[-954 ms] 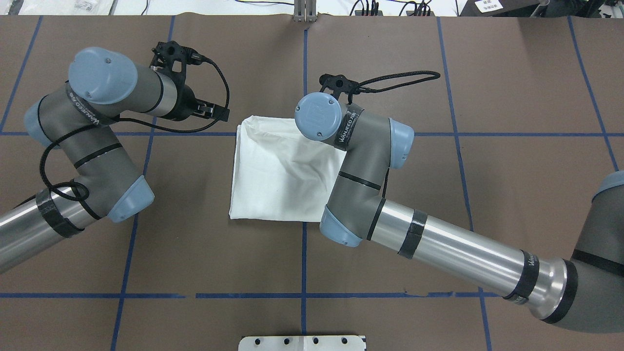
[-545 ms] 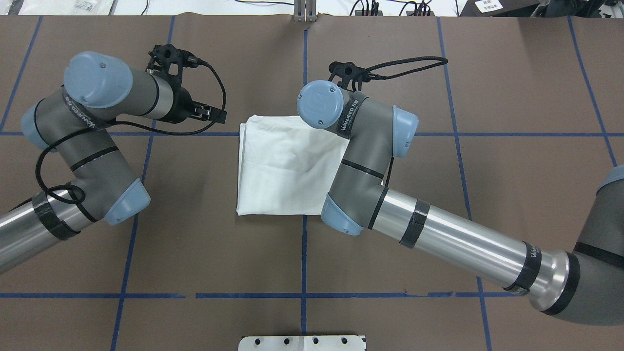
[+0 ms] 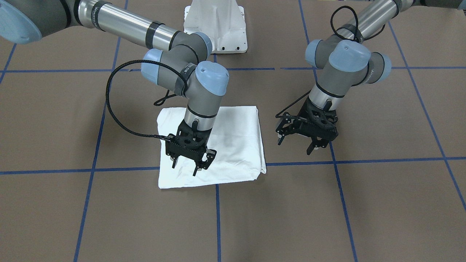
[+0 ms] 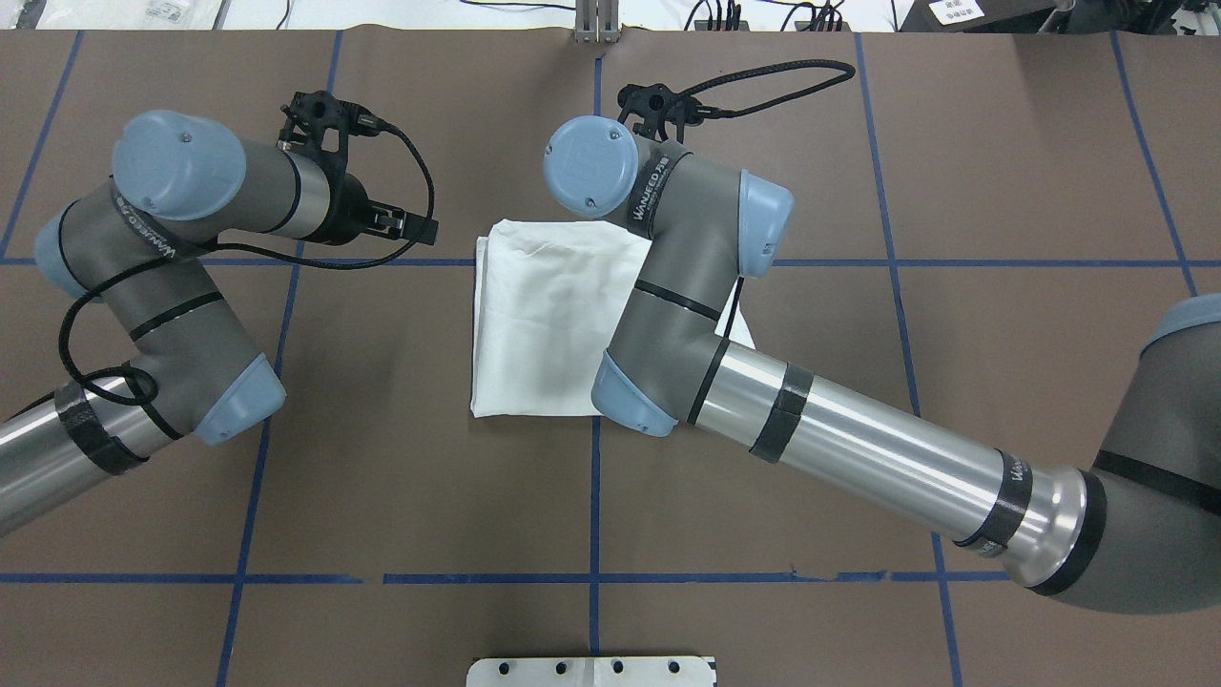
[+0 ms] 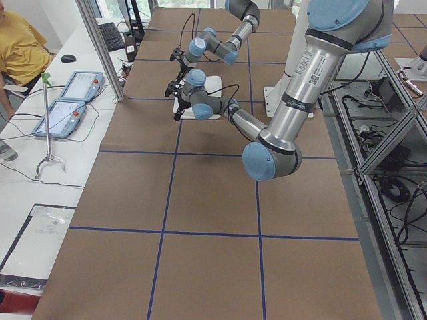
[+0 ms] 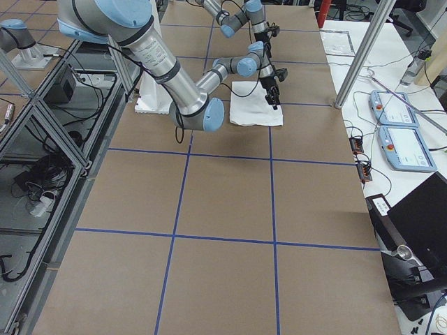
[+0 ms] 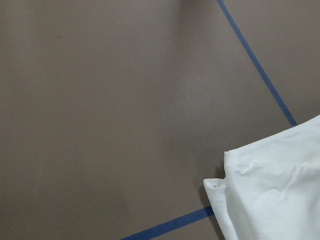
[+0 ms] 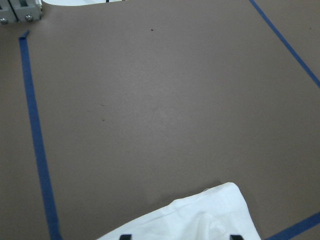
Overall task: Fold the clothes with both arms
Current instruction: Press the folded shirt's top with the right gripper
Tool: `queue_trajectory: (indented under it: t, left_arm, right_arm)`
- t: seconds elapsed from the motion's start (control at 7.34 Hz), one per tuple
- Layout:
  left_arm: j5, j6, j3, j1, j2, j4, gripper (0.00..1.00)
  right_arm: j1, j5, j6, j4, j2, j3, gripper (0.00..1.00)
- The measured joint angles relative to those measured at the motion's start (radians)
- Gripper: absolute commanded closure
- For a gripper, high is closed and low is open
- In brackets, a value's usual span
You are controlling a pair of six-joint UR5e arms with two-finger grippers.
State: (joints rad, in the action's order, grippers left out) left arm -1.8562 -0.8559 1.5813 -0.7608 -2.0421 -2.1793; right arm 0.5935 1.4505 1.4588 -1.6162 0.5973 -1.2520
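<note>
The clothes are one white shirt (image 3: 236, 145), folded into a flat rectangle (image 4: 544, 324) at mid-table, with no print showing. My right gripper (image 3: 191, 166) hangs just above the shirt's far edge, open and holding nothing. In the right wrist view its two fingertips (image 8: 125, 236) frame a shirt corner (image 8: 200, 220). My left gripper (image 3: 295, 145) is open above bare table, beside the shirt and apart from it. The left wrist view shows mostly bare table and a rumpled shirt corner (image 7: 270, 195). In the overhead view the right gripper is hidden under its wrist, and the left gripper (image 4: 420, 227) points at the shirt.
Brown paper with blue tape lines (image 4: 591, 496) covers the table. The white pedestal base (image 3: 214, 25) stands at the robot's side. Two teach pendants (image 5: 67, 100) lie on a side bench, where a seated person (image 5: 20, 47) is at the edge.
My right wrist has moved toward the far edge and a little left. The shirt has shifted slightly right and lies flatter. My left arm has hardly moved.
</note>
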Motion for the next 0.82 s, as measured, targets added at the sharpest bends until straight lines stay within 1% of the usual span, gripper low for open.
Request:
queue_trajectory:
  t: [0.27,0.41,0.55,0.68,0.82]
  left_arm:
    - [0.0,0.001,0.0,0.0,0.001,0.0,0.0]
    - [0.0,0.001,0.0,0.0,0.002,0.0,0.0]
    - [0.0,0.001,-0.001,0.0,0.002,0.0,0.0]
    - [0.0,0.001,-0.001,0.0,0.002,-0.001,0.0]
    - [0.0,0.001,-0.001,0.0,0.002,0.0,0.0]
  right_arm:
    - [-0.025,0.045,0.008,0.002,-0.012,-0.02,0.0]
    - [-0.056,0.05,0.01,0.005,0.02,-0.069,0.0]
    - [-0.094,0.05,0.012,0.009,0.078,-0.144,0.0]
    - [-0.128,0.046,0.011,0.014,0.121,-0.193,0.0]
    - [-0.15,0.041,0.003,0.029,0.139,-0.204,0.0]
